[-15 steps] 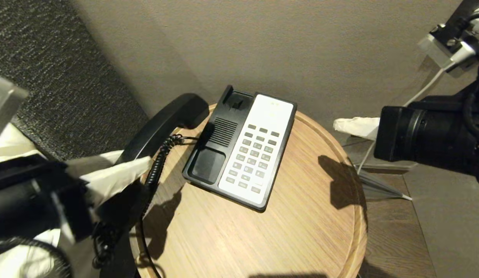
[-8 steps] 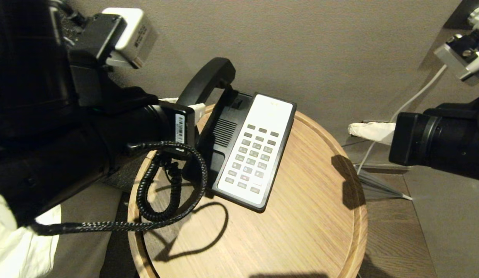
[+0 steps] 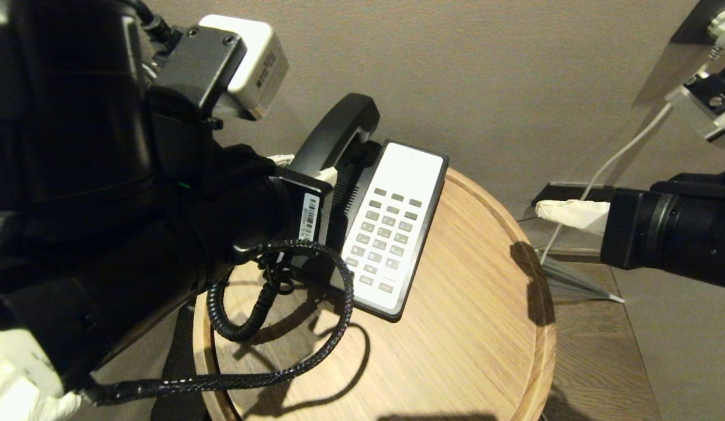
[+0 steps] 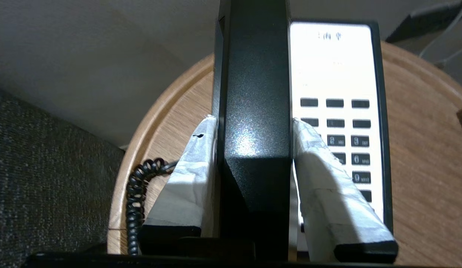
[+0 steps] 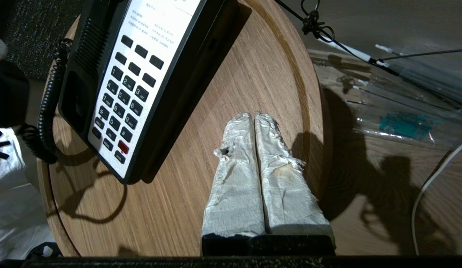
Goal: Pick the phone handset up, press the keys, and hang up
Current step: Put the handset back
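Head view first: we see a round wooden table [image 3: 468,327] that fills most of the picture. Our big black left arm [image 3: 134,234] comes in from nine o'clock and covers the table's left side. Our right arm [image 3: 672,240] waits at three o'clock, off the table's edge and well apart from the phone.

Next in size is the phone base [image 3: 392,234], black with a white face and rows of dark keys. It lies on the table near twelve o'clock, tilted a bit.

Then comes the phone handset [image 3: 339,131], long and black. Our left gripper [image 4: 253,130] is clamped on it, one white taped finger [image 4: 193,175] pressed on each side of its middle. The handset sits over the left half of the base, at about eleven o'clock on the table. Its far end pokes up past the top of the base. We cannot tell if it touches the cradle.

A black coiled cord [image 3: 280,304] loops across the table at about eight o'clock.

Last, our right gripper [image 5: 253,123] has its two taped fingers squeezed tight together with nothing between them. It hangs above the table edge, well apart from the phone base.
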Tool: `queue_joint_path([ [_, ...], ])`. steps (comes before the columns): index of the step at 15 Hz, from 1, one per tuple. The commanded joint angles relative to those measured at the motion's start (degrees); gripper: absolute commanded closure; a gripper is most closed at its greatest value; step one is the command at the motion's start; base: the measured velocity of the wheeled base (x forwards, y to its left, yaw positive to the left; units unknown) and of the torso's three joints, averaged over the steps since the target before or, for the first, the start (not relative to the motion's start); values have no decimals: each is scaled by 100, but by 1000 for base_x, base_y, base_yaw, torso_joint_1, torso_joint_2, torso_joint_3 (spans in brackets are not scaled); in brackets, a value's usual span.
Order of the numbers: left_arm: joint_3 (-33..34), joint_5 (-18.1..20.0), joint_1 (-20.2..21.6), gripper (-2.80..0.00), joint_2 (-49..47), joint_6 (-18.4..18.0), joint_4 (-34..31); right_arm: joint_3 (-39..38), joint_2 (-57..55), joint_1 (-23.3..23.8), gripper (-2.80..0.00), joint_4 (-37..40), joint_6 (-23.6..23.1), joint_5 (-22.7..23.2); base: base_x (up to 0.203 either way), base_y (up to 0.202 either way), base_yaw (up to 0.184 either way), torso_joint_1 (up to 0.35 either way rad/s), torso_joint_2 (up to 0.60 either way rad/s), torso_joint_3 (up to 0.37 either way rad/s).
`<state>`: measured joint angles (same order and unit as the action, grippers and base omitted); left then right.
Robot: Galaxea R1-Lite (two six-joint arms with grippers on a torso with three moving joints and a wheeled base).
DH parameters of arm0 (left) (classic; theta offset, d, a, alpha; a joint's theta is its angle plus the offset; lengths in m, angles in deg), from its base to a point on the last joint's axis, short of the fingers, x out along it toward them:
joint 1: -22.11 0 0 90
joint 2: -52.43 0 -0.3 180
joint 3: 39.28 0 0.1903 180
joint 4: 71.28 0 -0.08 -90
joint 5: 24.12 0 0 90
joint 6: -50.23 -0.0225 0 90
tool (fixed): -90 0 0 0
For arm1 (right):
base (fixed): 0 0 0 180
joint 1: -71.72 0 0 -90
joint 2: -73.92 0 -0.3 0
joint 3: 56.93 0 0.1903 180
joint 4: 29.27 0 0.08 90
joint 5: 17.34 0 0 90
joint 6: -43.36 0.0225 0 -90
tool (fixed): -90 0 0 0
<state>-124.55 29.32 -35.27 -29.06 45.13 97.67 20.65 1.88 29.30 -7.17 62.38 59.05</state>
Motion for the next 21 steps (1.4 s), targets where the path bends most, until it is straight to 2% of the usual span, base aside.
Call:
queue_joint_path([
  [1,106,-18,-28,0,-32,8,8,-7,51,6,0,4,5,-11,0,0,0,0,0,0],
  [14,457,35,0,0,-105,44,17,125,94,-3,0,4,-12,-19,0,0,0,0,0,0],
  [21,504,352,416,0,-295,53,274,116,138,-3,0,4,-12,-19,0,0,0,0,0,0],
])
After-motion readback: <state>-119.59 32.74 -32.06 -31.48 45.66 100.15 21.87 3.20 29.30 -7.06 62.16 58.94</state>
